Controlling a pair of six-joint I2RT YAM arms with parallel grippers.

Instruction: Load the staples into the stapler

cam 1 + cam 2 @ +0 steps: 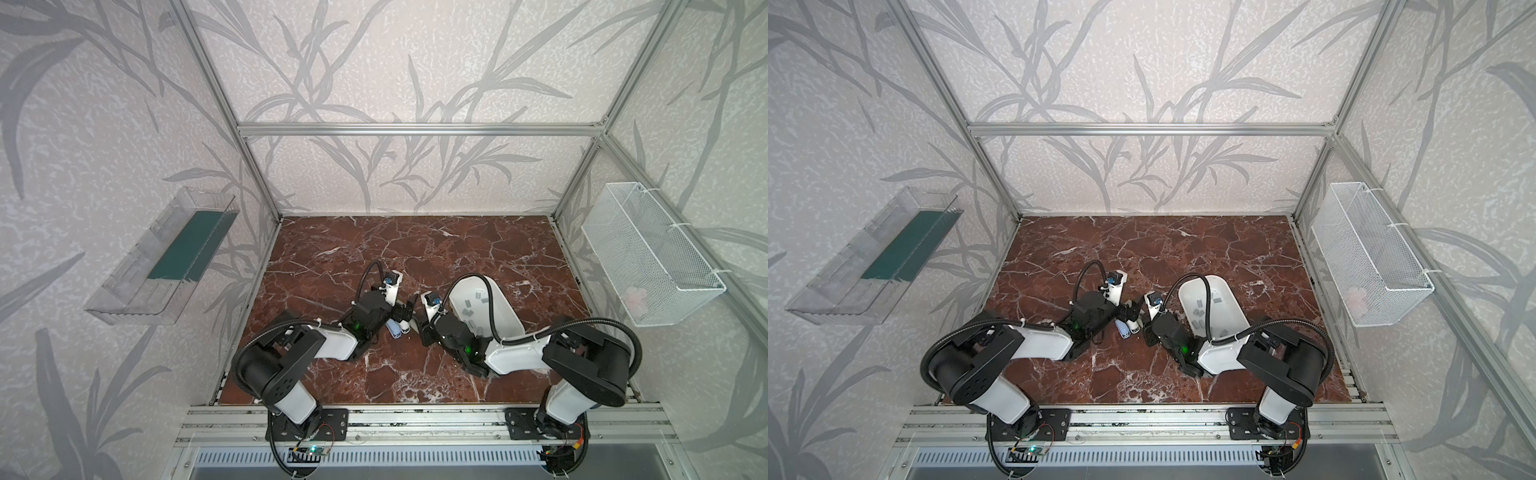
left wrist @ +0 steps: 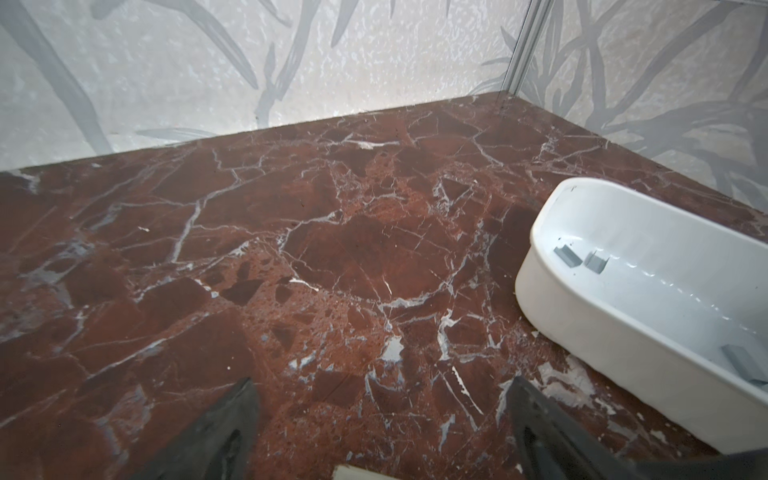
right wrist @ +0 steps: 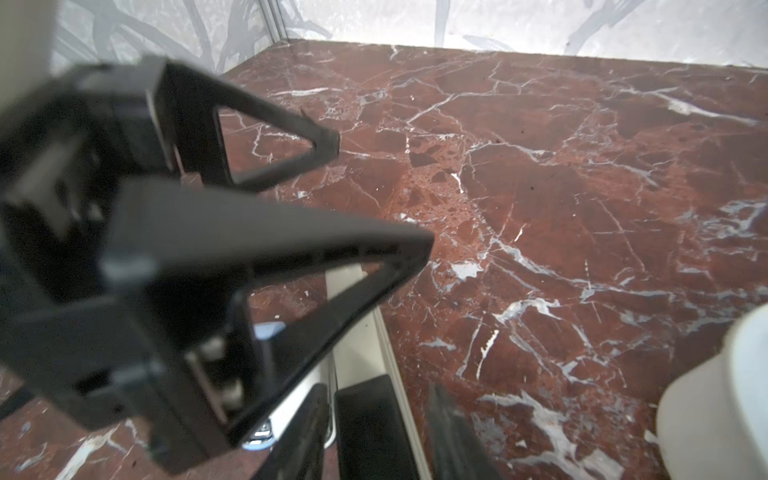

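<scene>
Near the table's (image 2: 291,249) middle, the left gripper (image 2: 382,380) hangs low with its fingers wide apart, holding nothing. Just beside it, the right gripper (image 3: 376,390) has its fingers apart on either side of the stapler (image 3: 359,316), a white bar with a black insert; a gap shows at one finger. The staples (image 1: 468,311), grey strips, lie scattered in a white tray (image 1: 505,307) between the middle and the right edge
</scene>
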